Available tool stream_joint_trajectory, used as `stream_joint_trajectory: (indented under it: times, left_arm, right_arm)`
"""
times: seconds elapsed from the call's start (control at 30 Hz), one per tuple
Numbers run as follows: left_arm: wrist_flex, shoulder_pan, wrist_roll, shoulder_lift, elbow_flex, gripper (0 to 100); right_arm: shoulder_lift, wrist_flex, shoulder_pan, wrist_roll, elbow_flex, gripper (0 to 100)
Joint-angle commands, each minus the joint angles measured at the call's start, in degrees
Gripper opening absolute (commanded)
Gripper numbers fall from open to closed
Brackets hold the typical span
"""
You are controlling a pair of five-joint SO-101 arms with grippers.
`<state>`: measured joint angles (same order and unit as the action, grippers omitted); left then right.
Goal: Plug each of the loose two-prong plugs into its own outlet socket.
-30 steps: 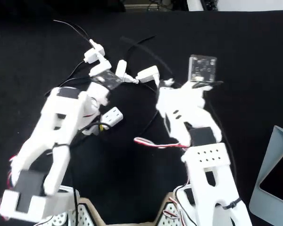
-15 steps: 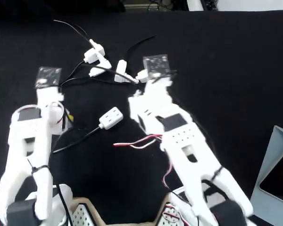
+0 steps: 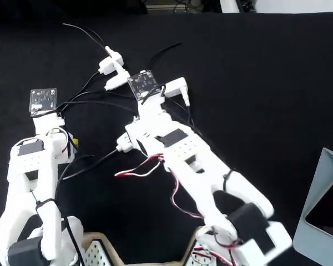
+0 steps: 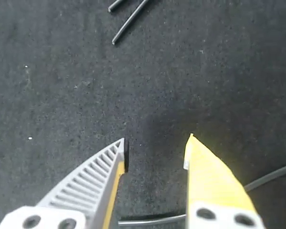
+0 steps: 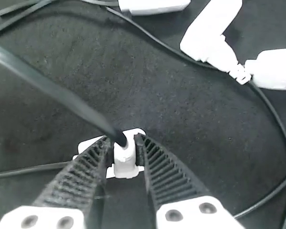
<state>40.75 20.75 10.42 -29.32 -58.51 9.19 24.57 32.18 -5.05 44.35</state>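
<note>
Some plugs look seated already: your right claw (image 5: 123,138) pinches a white plug (image 5: 124,167) on the worktop (image 3: 277,83), your left claw (image 4: 155,143) hangs spread, and the outlet socket (image 3: 124,145) lies unplugged nearby.

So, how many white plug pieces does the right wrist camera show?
4: the gripped piece in the right gripper; the angled piece touching the third piece; the fourth piece, cut off. More may be hidden.
</note>
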Motion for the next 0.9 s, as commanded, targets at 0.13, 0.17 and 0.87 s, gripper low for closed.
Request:
stream_joint_trajectory:
  times: [0.13,0.17,0.87]
  left_arm:
    - [-1.05,0.40,-0.62,-1.49,0.04,21]
    - [-1.05,0.40,-0.62,-1.49,0.04,21]
    - [-1.05,0.31,-0.44,-1.49,-0.04,21]
  right_arm:
    - [-2.68,-1.76,0.18,2.55,-3.21,1.1]
    - [-2.86,-1.85,0.18,2.55,-3.21,1.1]
    - [-2.95,-6.95,-1.49,2.64,3.47,1.1]
